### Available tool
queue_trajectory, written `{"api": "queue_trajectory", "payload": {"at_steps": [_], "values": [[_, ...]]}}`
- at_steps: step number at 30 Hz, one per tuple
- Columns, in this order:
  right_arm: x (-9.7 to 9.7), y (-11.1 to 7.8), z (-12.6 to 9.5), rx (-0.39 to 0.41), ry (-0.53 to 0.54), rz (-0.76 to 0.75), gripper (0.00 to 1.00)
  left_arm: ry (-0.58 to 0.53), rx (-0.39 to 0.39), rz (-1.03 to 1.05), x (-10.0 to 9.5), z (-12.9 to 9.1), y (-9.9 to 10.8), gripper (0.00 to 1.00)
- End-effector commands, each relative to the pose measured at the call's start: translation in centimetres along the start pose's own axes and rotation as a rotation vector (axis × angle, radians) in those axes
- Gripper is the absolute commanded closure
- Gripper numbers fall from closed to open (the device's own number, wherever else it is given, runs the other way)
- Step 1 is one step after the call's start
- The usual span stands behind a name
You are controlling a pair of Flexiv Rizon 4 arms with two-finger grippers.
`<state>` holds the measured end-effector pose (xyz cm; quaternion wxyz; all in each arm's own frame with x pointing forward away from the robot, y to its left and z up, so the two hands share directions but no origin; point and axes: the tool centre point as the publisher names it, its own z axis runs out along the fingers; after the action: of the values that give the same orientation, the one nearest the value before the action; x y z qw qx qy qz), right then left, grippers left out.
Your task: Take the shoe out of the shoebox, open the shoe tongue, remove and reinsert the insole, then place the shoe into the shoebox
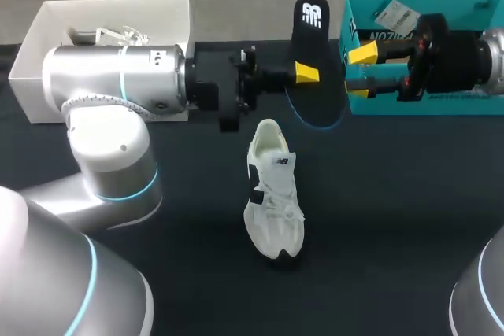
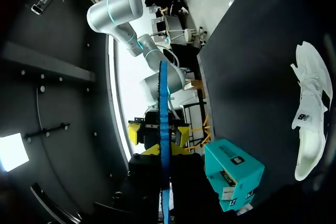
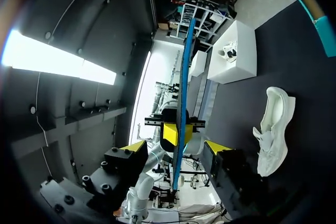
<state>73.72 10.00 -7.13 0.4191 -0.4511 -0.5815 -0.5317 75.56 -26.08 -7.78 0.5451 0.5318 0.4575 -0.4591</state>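
Shoe (image 1: pixel 272 194), a white low-top trainer with smooth panels, white laces, a black side patch and a dark outsole, stands on its sole in the middle of the black table (image 1: pixel 394 218), toe toward the near edge, outside both boxes. Its insole (image 1: pixel 313 45), a thin, flat black piece with a blue edge and a white logo at the heel, is held flat above the table. The left gripper (image 1: pixel 305 73) is pinched tight on the insole. The right gripper (image 1: pixel 361 69) has its fingers spread wide on either side of the insole without touching it. Behind it sits the teal cardboard shoebox (image 1: pixel 472 5), which carries printed labels. A white box (image 1: pixel 47 45) at the far left holds another pale shoe.
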Motion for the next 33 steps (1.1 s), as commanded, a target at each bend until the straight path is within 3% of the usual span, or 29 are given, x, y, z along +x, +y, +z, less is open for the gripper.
{"api": "queue_trajectory", "payload": {"at_steps": [1, 22, 33], "values": [[-0.3, 0.7, 0.9, 0.014, 0.003, 0.003, 0.58, -0.019, -0.011, 0.008, 0.1, 1.3, -0.1, 1.0], [-0.6, 0.6, 2.1, 0.023, 0.018, 0.013, 0.79, -0.037, 0.002, 0.037, -0.8, 1.8, 0.2, 1.0], [-0.6, 0.5, 2.1, 0.019, 0.016, 0.016, 0.78, -0.024, 0.0, 0.042, -0.6, 1.3, 0.2, 1.0]]}}
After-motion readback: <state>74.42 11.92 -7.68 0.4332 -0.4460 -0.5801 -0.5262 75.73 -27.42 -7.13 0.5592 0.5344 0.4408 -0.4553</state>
